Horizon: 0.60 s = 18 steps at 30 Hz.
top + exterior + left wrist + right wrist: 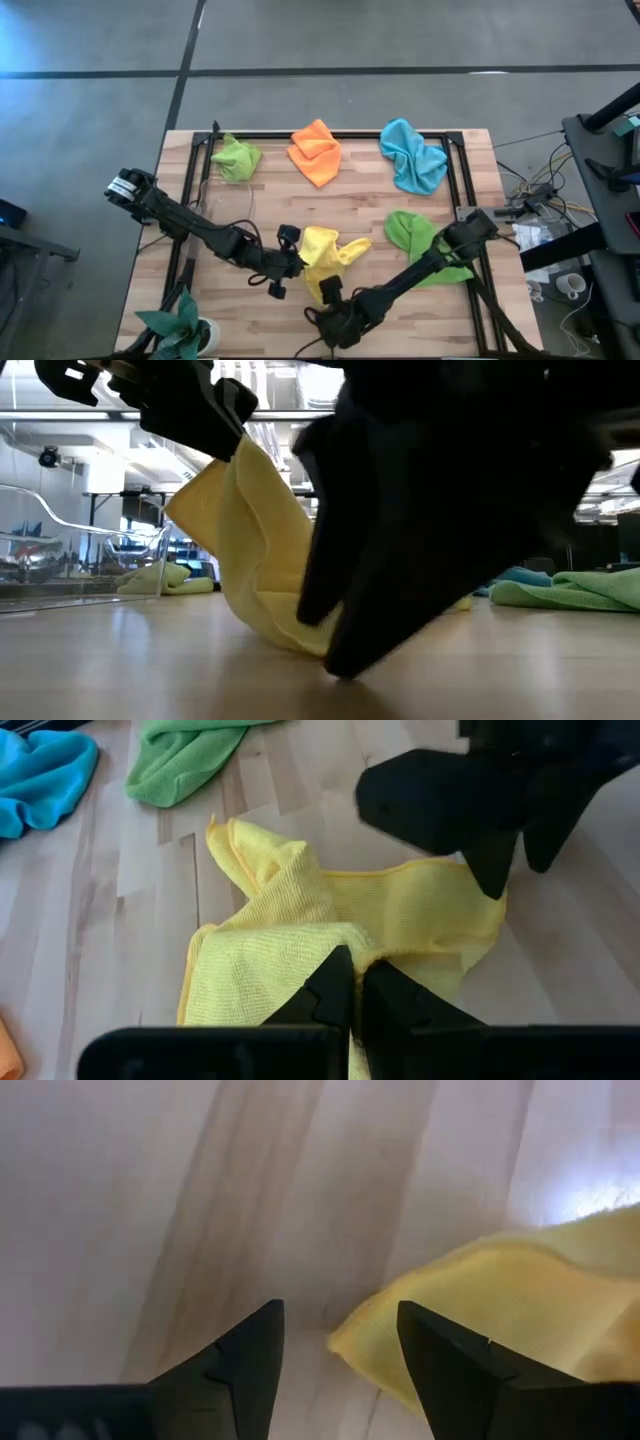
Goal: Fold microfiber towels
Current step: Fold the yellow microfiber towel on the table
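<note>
Near the front middle of the tabletop [400, 215]: yellow towel [325, 255], crumpled, one part lifted. Left claw [357, 990] shut tight on a bunched fold of that towel, raising it clear of the wood – seen in the low view as a hanging yellow drape [255, 550] with its lower end resting on the surface. Probable purpose of the grip: keep one edge up and taut so the opposite corner can be found and drawn out.

Right claw [340, 1355] set low over the wood, fingers spread wide, a free corner of the yellow towel between them. That corner [480, 1320] not gripped. Judged reason for this stance: line up on the loose corner before closing, so that both arms can stretch the towel flat for folding.

Placement of the other towels, all loose and unfolded:
- lime green towel [237, 158] at the far left of the tabletop
- orange towel [316, 150] at the far middle
- light blue towel [412, 155] at the far right
- darker green towel [420, 240] at the right, partly under the right arm

Well apart from the yellow towel in each case but the darker green one, which lies close beside it – likely kept spread out so that each can be taken singly.

Potted plant [180, 320] at the near left corner, clear of the work.

Task state, as a judgement: early; no towel folded yet.
</note>
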Tool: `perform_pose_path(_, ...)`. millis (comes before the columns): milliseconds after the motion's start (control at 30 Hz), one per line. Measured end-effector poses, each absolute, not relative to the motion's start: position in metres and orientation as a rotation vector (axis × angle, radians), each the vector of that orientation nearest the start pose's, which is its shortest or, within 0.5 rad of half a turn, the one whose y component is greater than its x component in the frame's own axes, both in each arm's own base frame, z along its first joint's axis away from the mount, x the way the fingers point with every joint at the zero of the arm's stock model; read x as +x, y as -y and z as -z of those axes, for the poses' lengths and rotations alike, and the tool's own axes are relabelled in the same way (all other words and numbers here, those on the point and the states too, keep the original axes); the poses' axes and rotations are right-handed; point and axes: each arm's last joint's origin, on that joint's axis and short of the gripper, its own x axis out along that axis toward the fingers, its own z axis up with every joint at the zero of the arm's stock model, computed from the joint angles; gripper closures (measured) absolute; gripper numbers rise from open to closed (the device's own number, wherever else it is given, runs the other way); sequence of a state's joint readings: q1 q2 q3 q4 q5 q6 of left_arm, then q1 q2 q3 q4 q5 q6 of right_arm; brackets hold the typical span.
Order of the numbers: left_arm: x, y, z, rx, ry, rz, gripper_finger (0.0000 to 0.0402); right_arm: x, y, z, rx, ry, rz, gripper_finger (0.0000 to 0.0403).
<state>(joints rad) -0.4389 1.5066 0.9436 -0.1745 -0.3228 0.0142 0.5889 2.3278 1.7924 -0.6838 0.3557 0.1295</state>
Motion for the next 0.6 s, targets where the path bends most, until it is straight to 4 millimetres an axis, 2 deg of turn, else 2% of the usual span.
perform_pose_path(200,0.287,0.125,-0.223,0.287,-0.685,0.118,0.0401,0.409,-0.259,-0.135,-0.482,-1.170,-0.102,0.0211)
perform_pose_path(300,0.286,0.124,-0.224,0.288,-0.687,0.123,0.0402,0.410,-0.257,-0.133,-0.462,-1.193,-0.107,0.0226)
perform_pose_path(433,0.281,0.122,-0.225,0.306,-0.760,0.126,0.0401,0.410,-0.253,-0.129,-0.421,-1.218,-0.094,0.0277)
perform_pose_path(600,0.278,0.121,-0.233,0.294,-0.746,0.137,0.0402,0.412,-0.248,-0.127,-0.358,-1.248,-0.101,0.0369)
